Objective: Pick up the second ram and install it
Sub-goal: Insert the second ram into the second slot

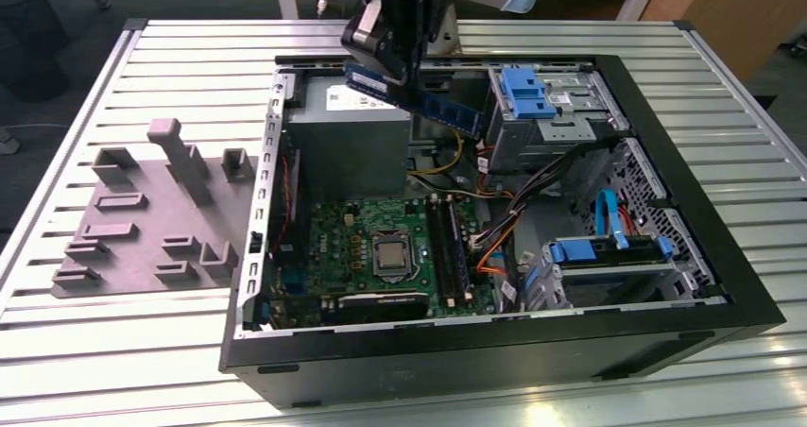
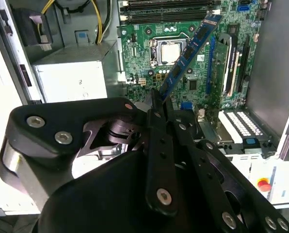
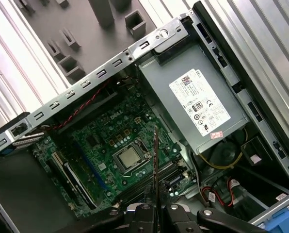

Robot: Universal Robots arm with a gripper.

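My gripper [image 1: 385, 68] is shut on the second ram [image 1: 436, 103], a long blue stick with dark chips. It hangs tilted above the open computer case, over the far side near the grey power supply. In the second wrist view the ram [image 2: 190, 48] juts out from the gripper [image 2: 160, 104] over the green motherboard [image 2: 144, 43] and its silver chip. In the first wrist view the ram [image 3: 155, 165] shows edge-on, rising from the gripper [image 3: 155, 209]. The long dark memory slots [image 1: 448, 247] lie beside the chip, well below the stick.
The black case [image 1: 505, 337] lies on its side on a slatted metal table [image 1: 151, 351]. Inside are a power supply [image 1: 347, 134], blue drive brackets [image 1: 606, 247], cables and an expansion card [image 1: 378, 304]. A grey tray with raised blocks [image 1: 139, 219] lies on the exterior view's left.
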